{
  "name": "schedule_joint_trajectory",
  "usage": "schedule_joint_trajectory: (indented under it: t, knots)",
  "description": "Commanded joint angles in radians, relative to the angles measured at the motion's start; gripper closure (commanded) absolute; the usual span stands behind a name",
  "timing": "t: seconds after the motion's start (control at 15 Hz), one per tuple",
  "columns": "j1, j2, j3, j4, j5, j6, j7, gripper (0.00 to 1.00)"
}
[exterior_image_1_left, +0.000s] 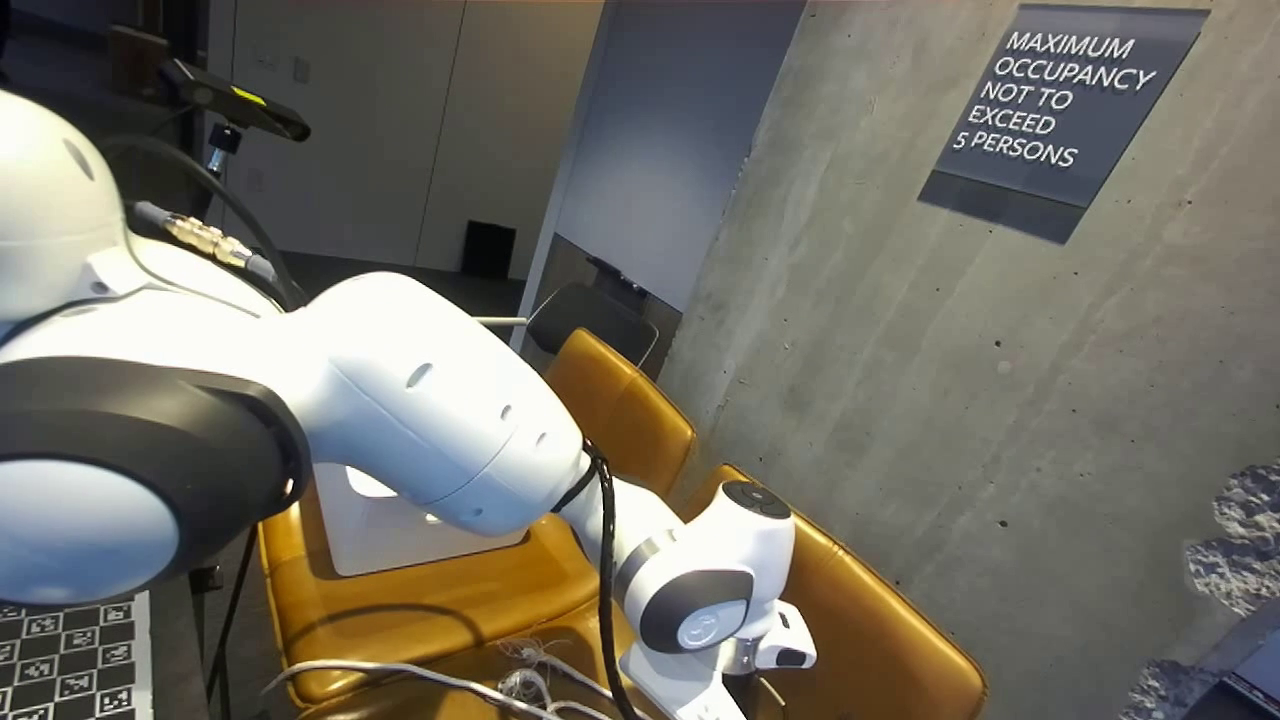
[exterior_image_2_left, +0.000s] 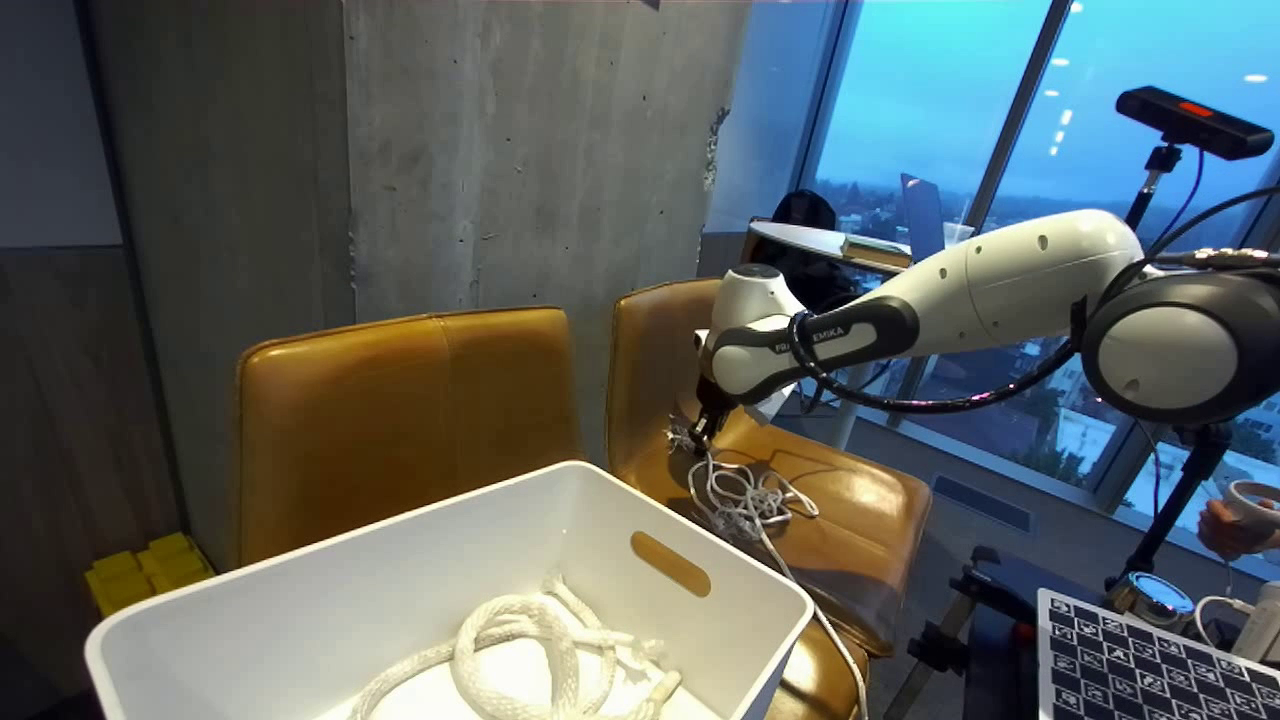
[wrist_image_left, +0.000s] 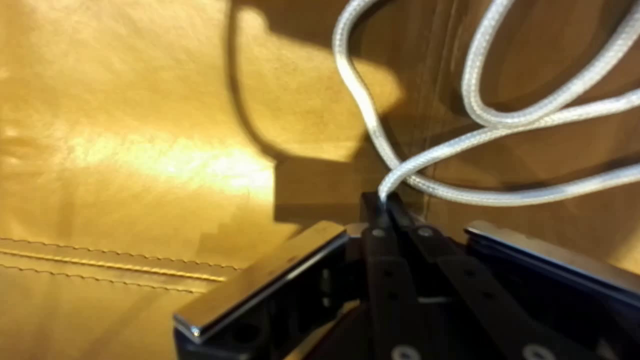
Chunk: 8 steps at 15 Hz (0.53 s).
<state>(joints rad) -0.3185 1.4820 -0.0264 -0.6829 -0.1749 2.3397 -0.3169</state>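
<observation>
White braided cord (wrist_image_left: 452, 146) lies in loose loops on the seat of a tan leather-look chair (exterior_image_2_left: 872, 492), one strand of it pinched in the hand (wrist_image_left: 384, 204), whose fingertips clench it near a crossing. It should handle as light, soft and limp, bending freely when pulled and useless for pushing. It hardly looks fragile, though the frayed-looking tufts (exterior_image_2_left: 680, 438) beside the hand could shed or snag. Its smooth braid may slide in a narrow pinch, so the best hold is probably squarely across one plain strand, clear of crossings.
</observation>
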Motion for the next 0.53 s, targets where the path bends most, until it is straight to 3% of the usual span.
schedule_joint_trajectory:
  t: [0.0,0.33,0.47]
  knots:
    - [-0.005,-0.039,-0.004,-0.007,0.001,-0.038,0.001,1.00]
    - [0.034,-0.225,-0.013,-0.155,-0.007,-0.068,0.058,0.99]
    - [0.061,-0.312,-0.029,-0.218,-0.010,-0.163,0.120,0.99]
